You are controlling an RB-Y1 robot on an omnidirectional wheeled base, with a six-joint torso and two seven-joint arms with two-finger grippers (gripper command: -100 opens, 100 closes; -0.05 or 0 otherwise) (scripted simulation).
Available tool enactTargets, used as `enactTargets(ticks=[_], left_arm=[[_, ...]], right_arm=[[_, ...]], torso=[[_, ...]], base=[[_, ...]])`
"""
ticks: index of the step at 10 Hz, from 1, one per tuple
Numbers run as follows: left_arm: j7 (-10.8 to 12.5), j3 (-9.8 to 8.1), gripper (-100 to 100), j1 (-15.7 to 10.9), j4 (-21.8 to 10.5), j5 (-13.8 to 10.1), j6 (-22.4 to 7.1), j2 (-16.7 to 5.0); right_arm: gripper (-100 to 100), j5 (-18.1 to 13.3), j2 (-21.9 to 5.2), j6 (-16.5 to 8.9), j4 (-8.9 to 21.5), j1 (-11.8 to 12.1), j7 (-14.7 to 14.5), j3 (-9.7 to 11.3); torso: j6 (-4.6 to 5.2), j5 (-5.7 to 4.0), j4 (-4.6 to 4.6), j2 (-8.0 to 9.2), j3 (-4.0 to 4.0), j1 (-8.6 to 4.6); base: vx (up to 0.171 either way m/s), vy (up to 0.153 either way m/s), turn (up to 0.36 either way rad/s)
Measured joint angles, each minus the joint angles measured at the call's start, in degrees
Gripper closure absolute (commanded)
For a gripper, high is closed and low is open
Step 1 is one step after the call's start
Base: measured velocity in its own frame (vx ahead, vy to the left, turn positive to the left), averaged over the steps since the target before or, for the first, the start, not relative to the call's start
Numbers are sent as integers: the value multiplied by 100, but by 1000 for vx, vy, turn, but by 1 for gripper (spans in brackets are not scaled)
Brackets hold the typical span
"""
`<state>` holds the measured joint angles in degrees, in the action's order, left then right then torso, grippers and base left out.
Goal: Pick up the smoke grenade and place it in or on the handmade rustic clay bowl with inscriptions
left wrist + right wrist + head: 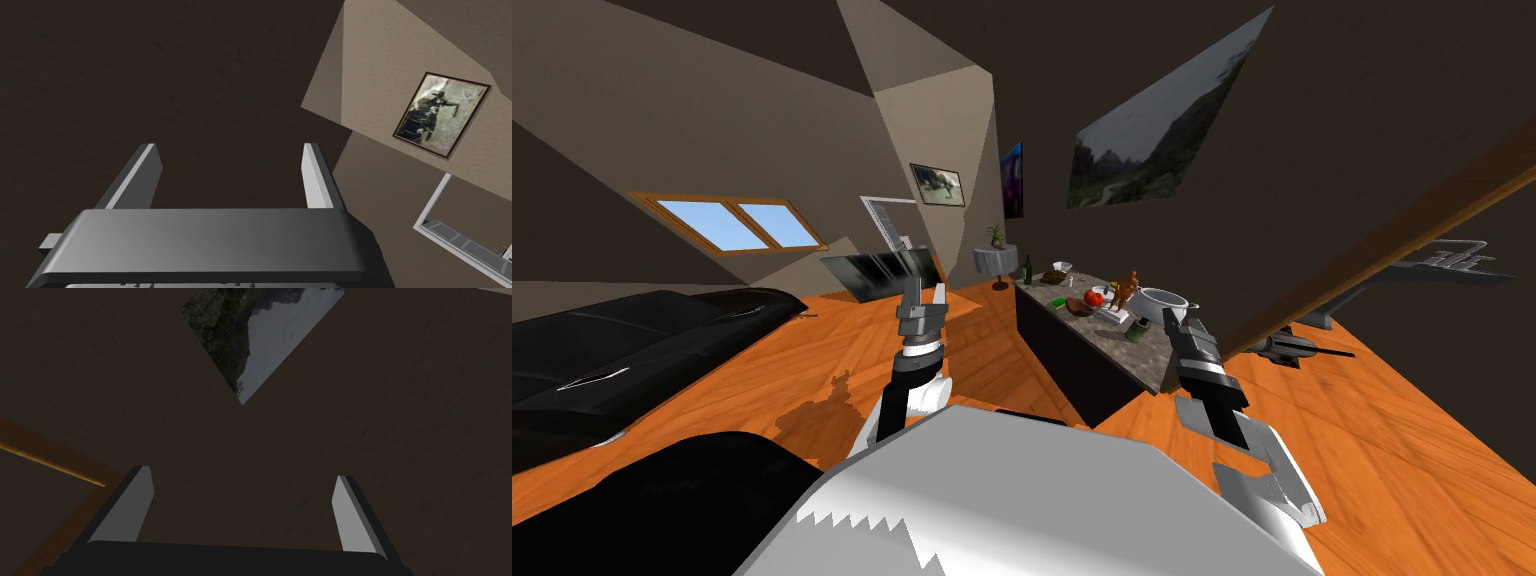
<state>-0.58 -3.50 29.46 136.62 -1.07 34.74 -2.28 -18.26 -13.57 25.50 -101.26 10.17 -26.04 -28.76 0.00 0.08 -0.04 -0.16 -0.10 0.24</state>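
Note:
On the near end of a dark counter with a speckled stone top stands the smoke grenade, a small grey-green cylinder. A brown bowl sits a little farther along the same top, beside a red round thing. My right gripper hangs just right of the grenade and apart from it. Its fingers stand wide apart with nothing between them. My left gripper is raised over the floor left of the counter. It is open and empty, its fingers pointing at a wall.
Also on the counter are a white pot, an orange figurine, a dark bowl and a green bottle. A black sofa lies to the left. A small round table with a plant stands beyond the counter's far end.

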Motion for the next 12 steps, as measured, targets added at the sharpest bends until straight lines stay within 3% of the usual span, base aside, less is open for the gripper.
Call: enactTargets(ticks=[3, 7, 9, 12], left_arm=[[0, 0, 0, 0, 0, 0, 0, 0], [0, 0, 0, 0, 0, 0, 0, 0], [0, 0, 0, 0, 0, 0, 0, 0], [0, 0, 0, 0, 0, 0, 0, 0]], right_arm=[[-100, -204, -43, -36, 361, -167, -427, -359], [-100, -470, 9, -179, 595, -302, -958, -735], [-100, -578, 3, -138, 925, -443, -1221, -968], [-100, -744, 86, -209, 1089, -522, -1598, -1212]], torso=[[1, 1, -1, -7, -4, 8], [1, 2, -1, -7, -3, 11], [0, 1, -2, -8, -4, 7], [-1, 0, -1, -6, -3, 0]], base=[[46, 89, -20], [45, 95, -17], [49, 92, -16], [51, 85, -22]])
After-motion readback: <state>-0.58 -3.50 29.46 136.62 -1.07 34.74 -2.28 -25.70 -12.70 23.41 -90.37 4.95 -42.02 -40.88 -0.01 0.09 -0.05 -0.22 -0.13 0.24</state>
